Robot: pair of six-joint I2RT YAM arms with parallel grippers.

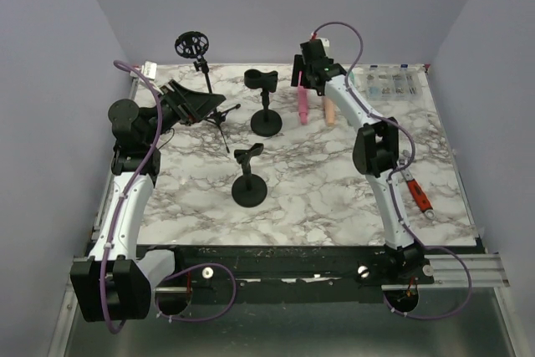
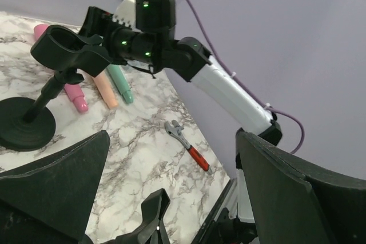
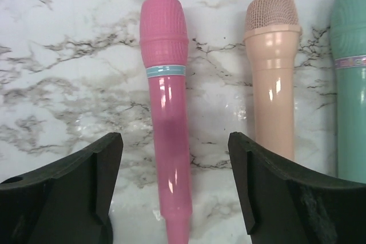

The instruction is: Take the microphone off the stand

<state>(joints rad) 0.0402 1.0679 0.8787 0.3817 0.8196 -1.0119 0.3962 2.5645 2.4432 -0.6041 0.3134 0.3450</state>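
Observation:
Three microphones lie flat on the marble table at the back right: a pink microphone [image 3: 167, 112] [image 1: 301, 103], a peach one [image 3: 273, 78] [image 1: 329, 112] and a green one [image 3: 350, 84]. My right gripper [image 3: 174, 190] [image 1: 301, 71] is open and hovers over the pink microphone's handle, one finger on each side, not touching it. Two black round-base stands have empty clips: the back stand [image 1: 266, 114] [image 2: 63, 47] and the front stand [image 1: 249, 181]. My left gripper [image 2: 171, 181] [image 1: 203, 106] is open and empty at the left, near a tripod stand [image 1: 192, 44] with a round mount.
A red-handled wrench [image 1: 418, 194] [image 2: 189, 147] lies at the right edge of the table. A clear parts box [image 1: 389, 83] sits at the back right corner. Grey walls close in the table on three sides.

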